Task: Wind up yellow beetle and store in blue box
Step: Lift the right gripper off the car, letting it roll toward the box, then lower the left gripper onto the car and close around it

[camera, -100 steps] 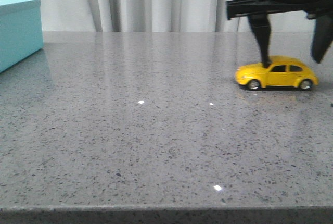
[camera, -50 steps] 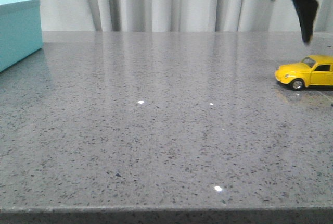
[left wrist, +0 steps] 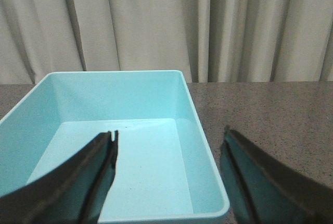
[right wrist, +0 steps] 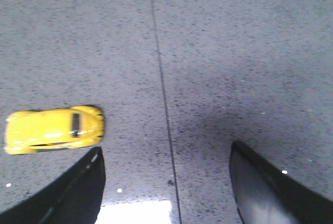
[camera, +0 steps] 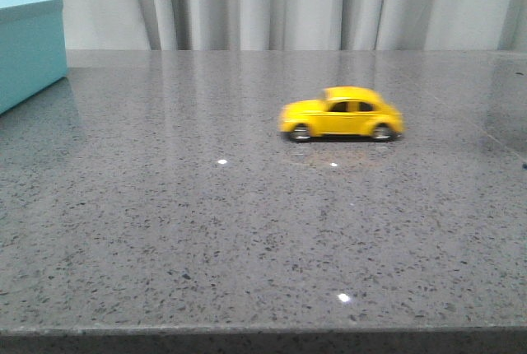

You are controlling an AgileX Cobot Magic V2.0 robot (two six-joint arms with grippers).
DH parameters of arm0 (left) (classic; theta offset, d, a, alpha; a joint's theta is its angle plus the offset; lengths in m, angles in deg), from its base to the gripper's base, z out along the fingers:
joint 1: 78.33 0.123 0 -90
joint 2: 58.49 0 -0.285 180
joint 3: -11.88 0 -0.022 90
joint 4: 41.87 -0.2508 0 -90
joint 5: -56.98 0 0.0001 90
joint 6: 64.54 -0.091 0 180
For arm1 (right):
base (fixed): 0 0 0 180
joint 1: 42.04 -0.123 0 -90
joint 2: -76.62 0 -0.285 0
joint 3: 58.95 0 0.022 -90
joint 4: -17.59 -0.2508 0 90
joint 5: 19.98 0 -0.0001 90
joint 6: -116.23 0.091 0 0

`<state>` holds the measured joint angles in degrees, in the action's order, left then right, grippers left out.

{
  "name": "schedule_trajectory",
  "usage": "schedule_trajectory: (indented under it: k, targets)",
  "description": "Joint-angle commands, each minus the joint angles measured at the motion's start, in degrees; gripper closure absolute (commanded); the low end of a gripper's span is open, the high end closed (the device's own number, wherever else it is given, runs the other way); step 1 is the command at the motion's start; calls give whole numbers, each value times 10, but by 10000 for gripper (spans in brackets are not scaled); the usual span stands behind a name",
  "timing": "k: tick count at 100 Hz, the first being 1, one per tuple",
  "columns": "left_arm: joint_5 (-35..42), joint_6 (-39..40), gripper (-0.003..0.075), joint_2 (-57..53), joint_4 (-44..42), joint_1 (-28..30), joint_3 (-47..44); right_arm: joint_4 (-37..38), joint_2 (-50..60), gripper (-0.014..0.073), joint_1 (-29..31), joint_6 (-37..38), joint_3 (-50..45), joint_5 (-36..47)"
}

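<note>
Yellow-beetle storage is hinging on the large turquoise-blue box (camera: pixel 31 49) sitting far left under the spread left end effector (left wrist: pixel 169 169), while the small yellow beetle (camera: pixel 342 114) is lying lengthwise across mid-bench, beside the spread right end effector (right wrist: pixel 166 182).

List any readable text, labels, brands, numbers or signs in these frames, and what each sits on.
None readable in any view.
Small yellow toy beetle car: no lettering or plate can be made out; it is blurred in the front view and the right wrist view.
Light turquoise-blue rectangular box: plain walls and floor, no print.
Grey speckled stone table: no markings.
Left gripper and right gripper: dark fingers, no labels visible.
</note>
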<state>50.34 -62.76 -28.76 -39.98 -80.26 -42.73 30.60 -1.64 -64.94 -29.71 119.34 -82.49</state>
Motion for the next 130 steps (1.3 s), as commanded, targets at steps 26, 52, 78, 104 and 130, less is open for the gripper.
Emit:
schedule_trajectory:
  k: [26, 52, 78, 104, 130]
  targets:
    - [45, -1, 300, 15, -14, -5, 20, 0, 97, 85, 1, -6, -86, 147]
    - [-29, -1, 300, 88, -19, -5, 95, 0, 150, 85, 1, -6, -143, 239]
    - [-117, -94, 300, 200, -19, -47, 210, 0, 167, 85, 1, -6, -165, 259]
    - [-237, -234, 297, 341, -19, -127, 341, -2, 167, 85, 1, -6, -165, 260]
    - [-391, -404, 297, 486, -11, -177, 471, -13, 167, 85, 1, -6, -165, 272]
